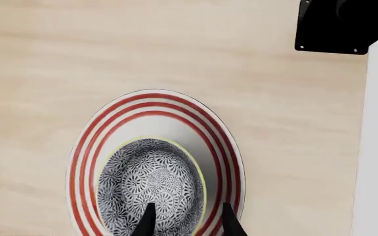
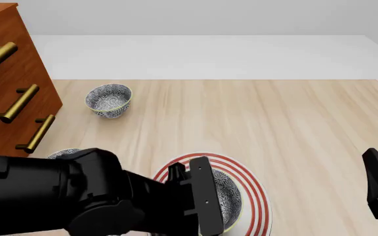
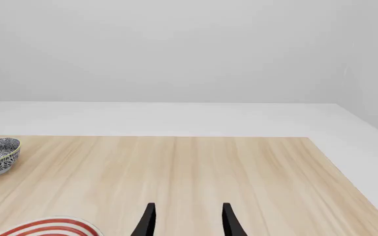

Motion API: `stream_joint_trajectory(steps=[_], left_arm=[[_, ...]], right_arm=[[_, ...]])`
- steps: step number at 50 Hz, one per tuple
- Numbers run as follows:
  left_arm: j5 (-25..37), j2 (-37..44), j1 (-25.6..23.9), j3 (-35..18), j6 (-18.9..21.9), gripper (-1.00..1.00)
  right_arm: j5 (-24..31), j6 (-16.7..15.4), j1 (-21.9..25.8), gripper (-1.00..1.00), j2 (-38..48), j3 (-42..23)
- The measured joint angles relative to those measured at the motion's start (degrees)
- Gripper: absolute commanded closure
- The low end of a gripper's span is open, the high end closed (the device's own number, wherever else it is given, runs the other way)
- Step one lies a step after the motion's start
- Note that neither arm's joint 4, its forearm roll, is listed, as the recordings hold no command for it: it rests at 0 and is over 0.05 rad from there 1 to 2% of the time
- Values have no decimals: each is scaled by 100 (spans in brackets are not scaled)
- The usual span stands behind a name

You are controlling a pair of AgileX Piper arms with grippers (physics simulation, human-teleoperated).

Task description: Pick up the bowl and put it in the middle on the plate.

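Simulated room: wooden table (image 2: 294,123), dresser (image 2: 8,83)

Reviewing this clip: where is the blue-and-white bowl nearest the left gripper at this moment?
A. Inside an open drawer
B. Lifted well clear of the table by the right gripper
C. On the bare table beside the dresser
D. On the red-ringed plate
D. In the left wrist view the bowl sits within the plate's red rings, with the left gripper's fingers straddling its rim.

The bench (image 2: 294,118) is pale, matt, smooth-grained wood. The plate (image 1: 223,147) and bowl (image 1: 151,182) look like glazed ceramic. The drawer chest (image 2: 12,64) is glossy reddish wood with brass-coloured metal handles (image 2: 17,104).
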Motion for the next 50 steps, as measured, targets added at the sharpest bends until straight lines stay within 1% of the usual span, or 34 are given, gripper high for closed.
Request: stream_joint_trajectory(steps=[14,27,37,50], left_arm=[[366,-416,-126,-208,-105,-100],[466,-917,-25,-89,-142,-100],[522,-1461,233,171,-213,-100],[530,-2397,991,810,-182,-100]], right_arm=[[0,0,0,-100,0,0],[0,0,0,-100,0,0],[0,0,0,-100,0,0],[0,0,0,-100,0,0]])
